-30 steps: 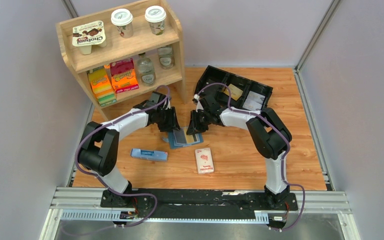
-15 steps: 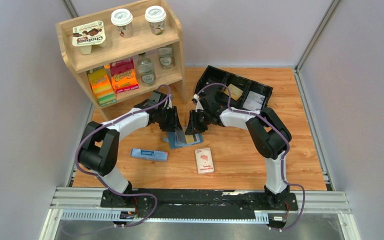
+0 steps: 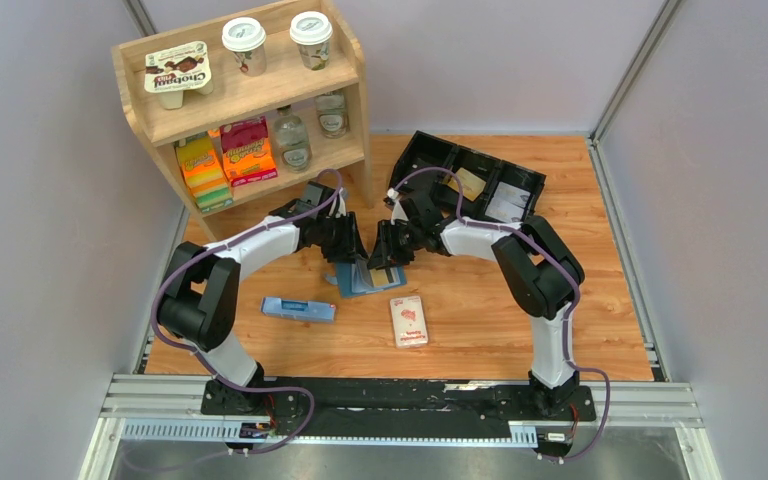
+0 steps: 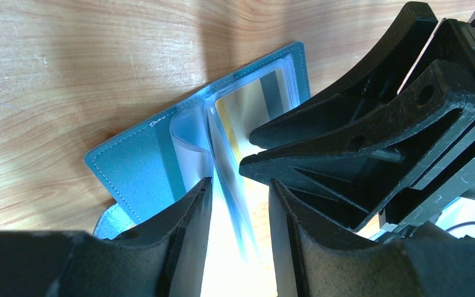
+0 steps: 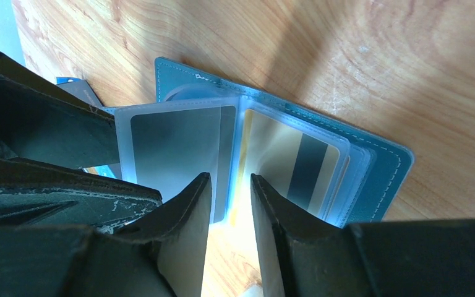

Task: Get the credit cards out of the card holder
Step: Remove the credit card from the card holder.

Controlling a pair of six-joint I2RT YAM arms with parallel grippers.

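Card holder (image 3: 365, 277) lies opened near the middle of the desk (image 3: 500, 320), clear sleeves (image 4: 188, 148) fanned up, the dark grey card (image 5: 173, 145) in 1 sleeve and the tan-gold card (image 5: 278, 154) in the next, both inside their pockets. Left pincer (image 4: 239, 184) stands spread, loose sleeve leaves rising between its fingers (image 4: 185, 216) unsqueezed. Right pincer (image 5: 230, 177) is parted by a narrow gap over the seam between the 2 cards; whether it touches a sleeve cannot be told.
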